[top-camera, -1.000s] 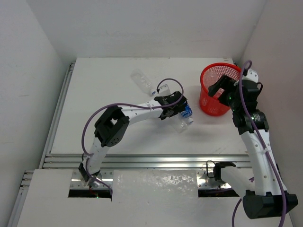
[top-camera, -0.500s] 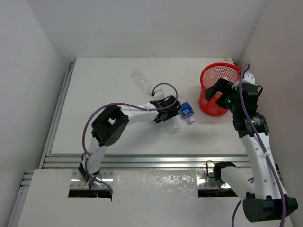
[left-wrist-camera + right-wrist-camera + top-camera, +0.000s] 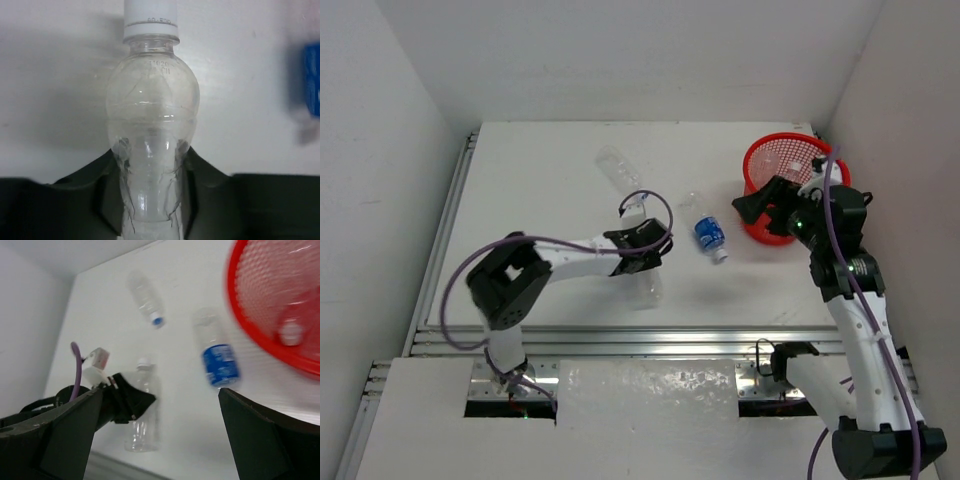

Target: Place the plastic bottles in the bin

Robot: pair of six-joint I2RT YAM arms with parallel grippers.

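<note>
Faint embossed code, perhaps "020", on the clear bottle (image 3: 152,107) shoulder; white cap band (image 3: 150,24) print and blue label (image 3: 709,234) illegible.

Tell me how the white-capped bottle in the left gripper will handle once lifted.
The white-capped bottle looks empty, so it is probably very light. Its thin wall seems pinched inside the left gripper, so it likely flexes rather than resists. Being round and smooth, it may slip or, if dropped, roll across the table.

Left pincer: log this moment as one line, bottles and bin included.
left pincer shut on white-capped bottle | right pincer open beside bin | blue-label bottle, blue-capped bottle lying on table
</note>
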